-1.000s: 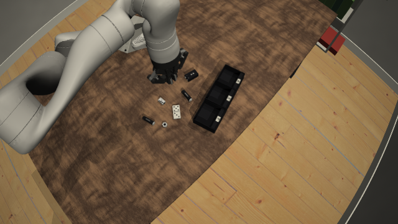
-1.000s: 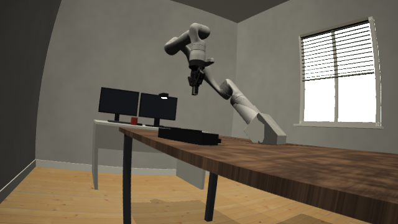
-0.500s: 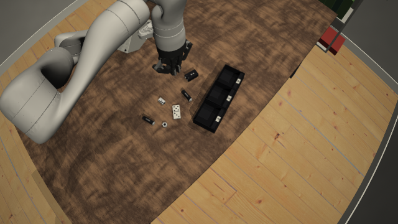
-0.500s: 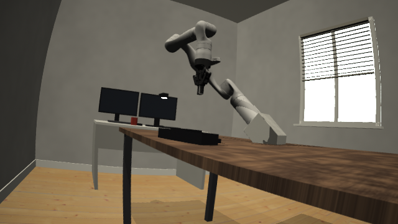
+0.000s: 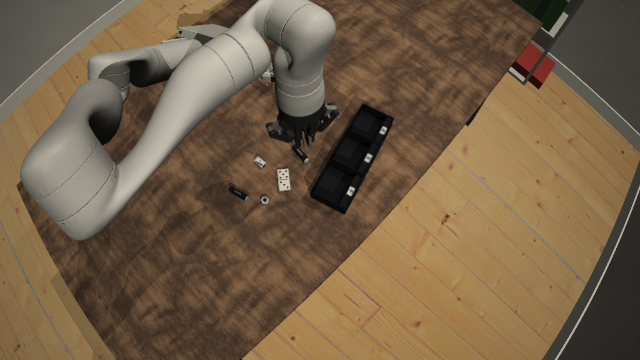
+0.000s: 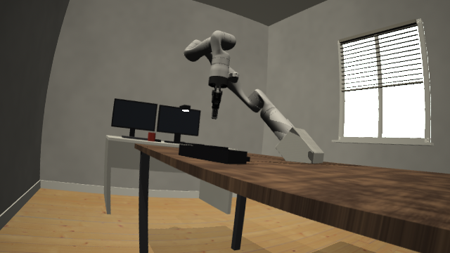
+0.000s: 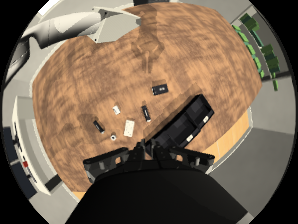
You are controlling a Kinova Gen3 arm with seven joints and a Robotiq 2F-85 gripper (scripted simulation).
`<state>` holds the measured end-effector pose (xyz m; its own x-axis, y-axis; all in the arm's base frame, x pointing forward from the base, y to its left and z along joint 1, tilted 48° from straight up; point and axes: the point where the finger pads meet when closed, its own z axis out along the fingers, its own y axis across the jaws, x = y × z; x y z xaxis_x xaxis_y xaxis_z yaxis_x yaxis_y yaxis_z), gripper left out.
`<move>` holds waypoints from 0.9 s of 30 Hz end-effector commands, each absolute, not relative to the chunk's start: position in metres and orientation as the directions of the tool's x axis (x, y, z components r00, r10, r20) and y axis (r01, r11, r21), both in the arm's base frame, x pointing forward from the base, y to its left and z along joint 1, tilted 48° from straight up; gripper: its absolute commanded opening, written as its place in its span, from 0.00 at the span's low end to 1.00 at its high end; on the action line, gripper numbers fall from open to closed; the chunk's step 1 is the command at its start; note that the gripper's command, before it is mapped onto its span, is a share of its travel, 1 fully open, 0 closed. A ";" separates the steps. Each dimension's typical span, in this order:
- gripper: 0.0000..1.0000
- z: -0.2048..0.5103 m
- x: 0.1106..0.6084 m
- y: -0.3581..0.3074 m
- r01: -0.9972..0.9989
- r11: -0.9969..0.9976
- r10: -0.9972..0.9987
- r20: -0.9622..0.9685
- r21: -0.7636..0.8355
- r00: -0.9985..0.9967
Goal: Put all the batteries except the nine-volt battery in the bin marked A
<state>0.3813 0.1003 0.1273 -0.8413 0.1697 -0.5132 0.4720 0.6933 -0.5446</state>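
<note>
My gripper (image 5: pixel 299 137) (image 6: pixel 214 114) is shut and empty, pointing down, high above the table. Two black cylinder batteries lie on the table: one (image 5: pixel 300 154) close to the bins and one (image 5: pixel 239 192) further left. The nine-volt battery (image 7: pixel 158 90) shows only in the wrist view; the arm hides it in the top view. A black row of three bins (image 5: pixel 352 157) with small white tags stands to the right; I cannot read the letters. In the wrist view the bins (image 7: pixel 181 124) lie just past my fingertips.
A white domino (image 5: pixel 284 180), a small pale short piece (image 5: pixel 259 162) and a metal nut (image 5: pixel 264 199) lie between the two batteries. The table's edge runs just right of the bins. A desk with two monitors (image 6: pixel 156 119) stands behind.
</note>
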 end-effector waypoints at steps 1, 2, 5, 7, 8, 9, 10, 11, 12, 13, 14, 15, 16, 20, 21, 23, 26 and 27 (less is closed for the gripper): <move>0.09 0.110 0.404 0.090 0.598 0.657 0.282 -0.586 -0.459 -0.760; 0.09 0.106 0.410 0.087 0.634 0.643 0.313 -0.608 -0.430 -0.730; 0.09 0.099 0.424 0.081 0.701 0.610 0.373 -0.646 -0.370 -0.666; 0.09 0.095 0.431 0.077 0.745 0.582 0.415 -0.670 -0.324 -0.615; 0.09 0.092 0.438 0.074 0.775 0.561 0.443 -0.686 -0.290 -0.577; 0.09 0.088 0.444 0.071 0.803 0.538 0.471 -0.699 -0.256 -0.538; 0.09 0.084 0.451 0.068 0.829 0.514 0.497 -0.711 -0.220 -0.497; 0.09 0.083 0.455 0.066 0.852 0.490 0.521 -0.721 -0.186 -0.457; 0.09 0.083 0.455 0.066 0.873 0.464 0.544 -0.729 -0.151 -0.415; 0.09 0.082 0.452 0.068 0.893 0.435 0.568 -0.733 -0.118 -0.374; 0.09 0.081 0.451 0.068 0.910 0.406 0.589 -0.737 -0.085 -0.332; 0.09 0.081 0.451 0.068 0.924 0.378 0.607 -0.740 -0.051 -0.289; 0.09 0.081 0.449 0.067 0.937 0.349 0.623 -0.742 -0.019 -0.247; 0.09 0.083 0.450 0.067 0.965 0.237 0.673 -0.735 0.110 -0.082; 0.09 0.084 0.450 0.067 0.968 0.208 0.683 -0.730 0.141 -0.041; 0.09 0.084 0.450 0.067 0.968 0.208 0.683 -0.730 0.141 -0.041; 0.09 0.083 0.450 0.067 0.959 0.083 0.710 -0.692 0.270 0.133; 0.09 0.083 0.450 0.067 0.953 0.052 0.712 -0.680 0.299 0.174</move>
